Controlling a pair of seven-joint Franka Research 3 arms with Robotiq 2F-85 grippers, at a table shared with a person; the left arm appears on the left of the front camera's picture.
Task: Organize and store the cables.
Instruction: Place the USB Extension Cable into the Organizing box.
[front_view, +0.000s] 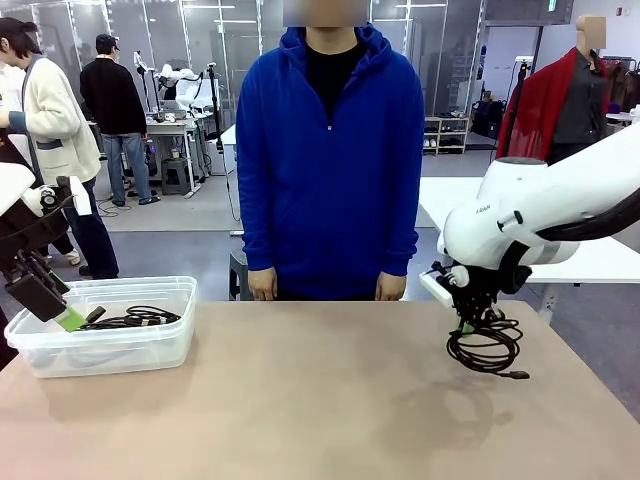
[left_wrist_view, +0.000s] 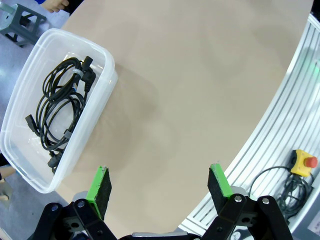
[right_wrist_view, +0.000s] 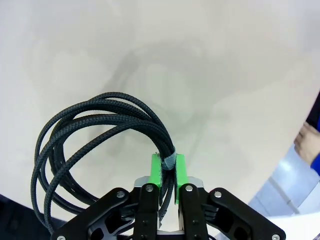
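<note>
A coiled black braided cable (right_wrist_view: 95, 135) hangs from my right gripper (right_wrist_view: 168, 167), whose green pads are shut on the band round the coil. In the front view that cable (front_view: 485, 350) dangles above the table at the right, under the right gripper (front_view: 466, 326). Other coiled black cables (left_wrist_view: 62, 107) lie in the clear plastic bin (left_wrist_view: 97, 107), seen in the front view as cables (front_view: 135, 318) inside the bin (front_view: 110, 350) at the left. My left gripper (left_wrist_view: 159, 186) hovers open beside the bin, its green pad (front_view: 70, 320) near the bin's left end, holding nothing.
A person in a blue hoodie (front_view: 330, 170) stands at the far side of the tan table (front_view: 320, 400), hands down at the edge. A red-and-yellow stop button (left_wrist_view: 304, 164) with its cord lies off the table's edge.
</note>
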